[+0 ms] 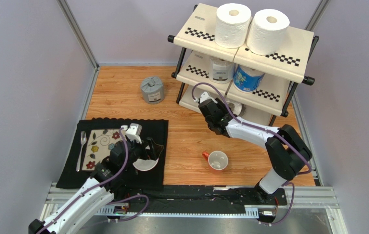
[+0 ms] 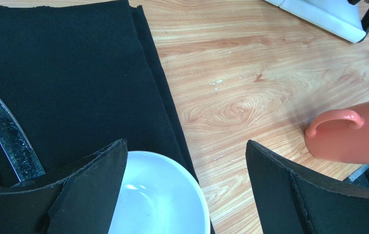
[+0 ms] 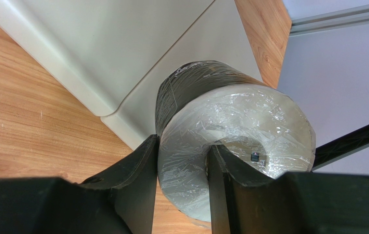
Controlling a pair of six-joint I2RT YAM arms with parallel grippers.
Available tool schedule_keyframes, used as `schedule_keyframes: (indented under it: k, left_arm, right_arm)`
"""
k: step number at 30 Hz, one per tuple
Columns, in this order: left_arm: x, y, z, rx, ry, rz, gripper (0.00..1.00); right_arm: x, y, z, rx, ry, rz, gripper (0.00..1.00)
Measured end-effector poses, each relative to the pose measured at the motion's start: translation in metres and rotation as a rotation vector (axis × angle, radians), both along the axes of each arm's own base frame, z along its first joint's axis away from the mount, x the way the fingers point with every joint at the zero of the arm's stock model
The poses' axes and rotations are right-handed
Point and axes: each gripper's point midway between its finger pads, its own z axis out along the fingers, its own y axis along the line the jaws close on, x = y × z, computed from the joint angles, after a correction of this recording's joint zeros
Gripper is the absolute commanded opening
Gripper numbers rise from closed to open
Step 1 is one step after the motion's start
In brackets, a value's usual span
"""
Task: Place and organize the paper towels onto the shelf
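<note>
Pale lilac walls point(image 1: 25, 73) — wooden tabletop point(image 1: 186, 141)

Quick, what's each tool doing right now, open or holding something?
Left tool: open, holding nothing.
Right tool: closed on the black roll.

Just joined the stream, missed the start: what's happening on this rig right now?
The right claw grips a black-wrapped roll, one finger in its core, at the bottom tier of the shelf. Two white rolls stand on top; a clear-wrapped roll and a blue roll sit on the middle tier. A grey roll stands on the table. The left claw hangs open above a white bowl.
</note>
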Motion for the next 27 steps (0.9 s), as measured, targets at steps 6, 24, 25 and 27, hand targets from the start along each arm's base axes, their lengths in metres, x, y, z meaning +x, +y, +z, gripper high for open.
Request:
schedule_keyframes:
  k: [6, 24, 25, 27]
  left_arm:
    - [0.0, 0.0001, 0.0, 0.0, 0.0, 0.0, 0.99]
    - [-0.0005, 0.0003, -0.0033, -0.001, 0.006, 0.003, 0.99]
    - [-0.0005, 0.0003, -0.0033, -0.001, 0.006, 0.003, 0.99]
    - [-0.0005, 0.0002, -0.0032, -0.003, 0.008, 0.004, 0.99]
  right_arm:
    - [0.0027, 0.0034, -0.0013, 0.015, -0.006, 0.006, 0.41]
    - [0.0077, 0.0017, -0.0049, 0.032, -0.011, -0.008, 0.61]
    - [0.0077, 0.0017, -0.0048, 0.032, -0.011, -0.008, 0.61]
    - [0.0076, 0.0015, -0.0048, 0.031, -0.011, -0.008, 0.62]
